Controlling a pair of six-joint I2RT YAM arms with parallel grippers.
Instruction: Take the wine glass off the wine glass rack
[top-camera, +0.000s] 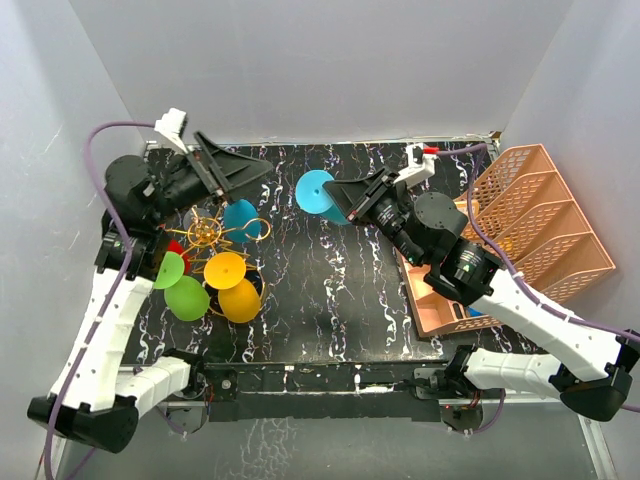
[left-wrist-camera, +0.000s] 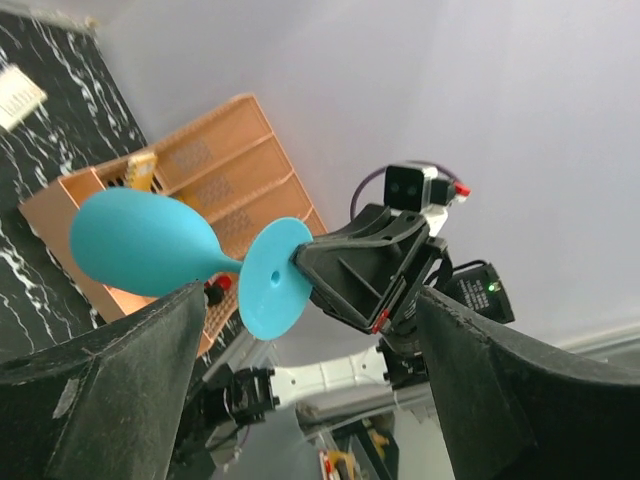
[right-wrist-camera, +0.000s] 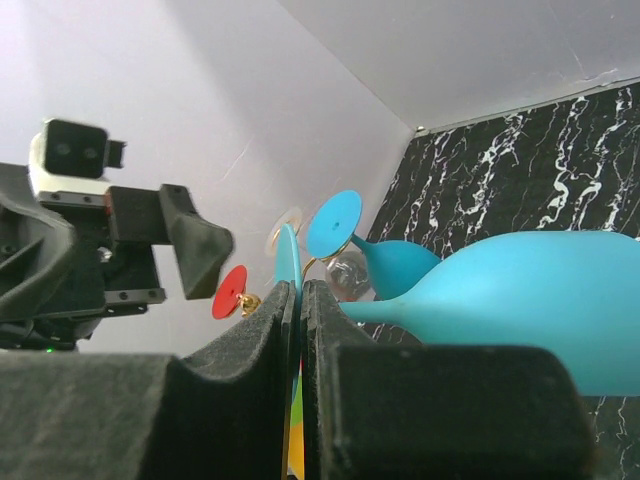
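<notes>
My right pincer (top-camera: 335, 192) pinches the blue glass (left-wrist-camera: 140, 243) by its foot, over the tabletop (top-camera: 320, 290), apart from the rack (top-camera: 205, 235). My left pincer (top-camera: 238, 168) is spread.

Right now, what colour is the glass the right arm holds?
Turquoise wine glass, clearest from the left wrist view.

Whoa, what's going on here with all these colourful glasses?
The right end effector is clamped on the foot of a blue wine glass, holding it upside down in mid-air, apart from the gold wine glass rack. The left end effector sits open just behind the rack, holding nothing. Several other coloured glasses hang on the rack.
</notes>
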